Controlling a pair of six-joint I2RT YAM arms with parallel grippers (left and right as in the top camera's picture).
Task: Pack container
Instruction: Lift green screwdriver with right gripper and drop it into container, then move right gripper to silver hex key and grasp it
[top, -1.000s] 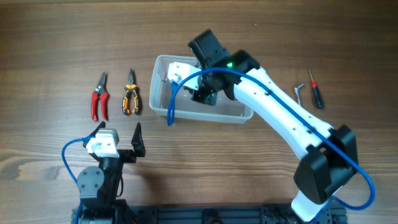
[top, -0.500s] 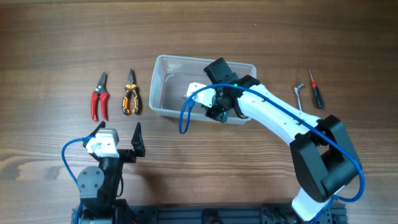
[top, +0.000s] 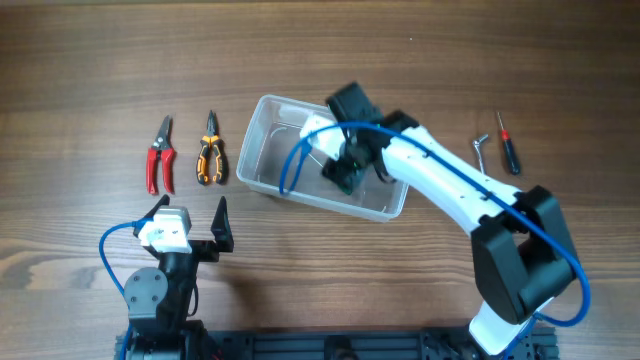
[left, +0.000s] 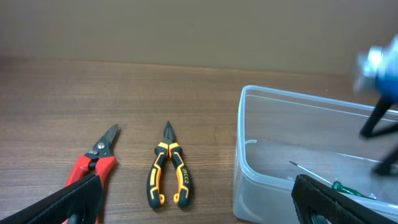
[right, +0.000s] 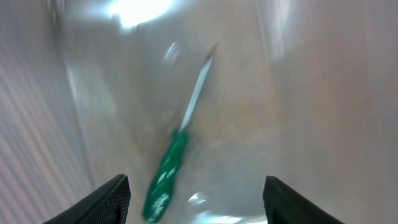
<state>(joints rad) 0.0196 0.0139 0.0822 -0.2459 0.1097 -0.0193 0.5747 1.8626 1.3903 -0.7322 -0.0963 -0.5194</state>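
Swinging clockwise since half a second ago, the container (top: 262, 150) now sits skewed mid-bench, its left end nearer the far edge; before, it lay square. The right gripper (top: 343, 172) hangs inside it, fingers spread and pinching nothing, above a green-handled screwdriver (right: 166, 171) with a thin steel shaft. The tub is clear glossy plastic, round-cornered and thick-rimmed. By the near edge, the left gripper (top: 190, 208) is also spread and empty. Red-handled shears (top: 160, 157) and orange-black pliers (top: 209, 150) lie leftward on grained wood.
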